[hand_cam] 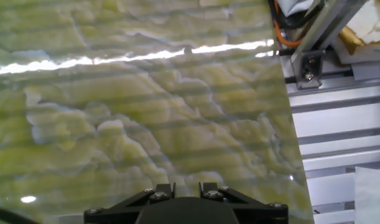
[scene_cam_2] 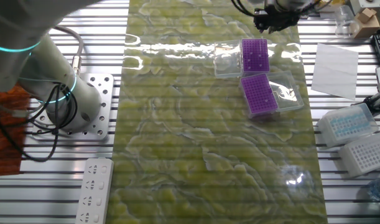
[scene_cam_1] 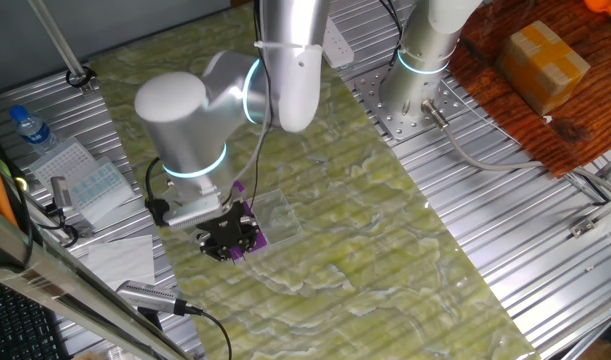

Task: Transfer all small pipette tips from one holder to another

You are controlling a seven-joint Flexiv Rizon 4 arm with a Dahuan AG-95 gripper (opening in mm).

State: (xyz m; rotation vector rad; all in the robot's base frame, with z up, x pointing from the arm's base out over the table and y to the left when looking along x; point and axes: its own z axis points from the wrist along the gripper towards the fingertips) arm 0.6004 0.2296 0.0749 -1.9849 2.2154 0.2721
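Hovering just above the farther of two purple racks (scene_cam_2: 254, 56), the gripper (scene_cam_1: 228, 236) doesn't let me tell whether its jaws are open or closed.

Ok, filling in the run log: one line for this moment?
claw: above far purple holder | grip: cannot tell | near purple holder: beside it

Mat (scene_cam_2: 196, 143) green-yellow, marbled white veins. Two tip racks (scene_cam_2: 254, 56) (scene_cam_2: 260, 95) purple, dotted. Arm (scene_cam_1: 185, 120) silver-grey, cyan rings.
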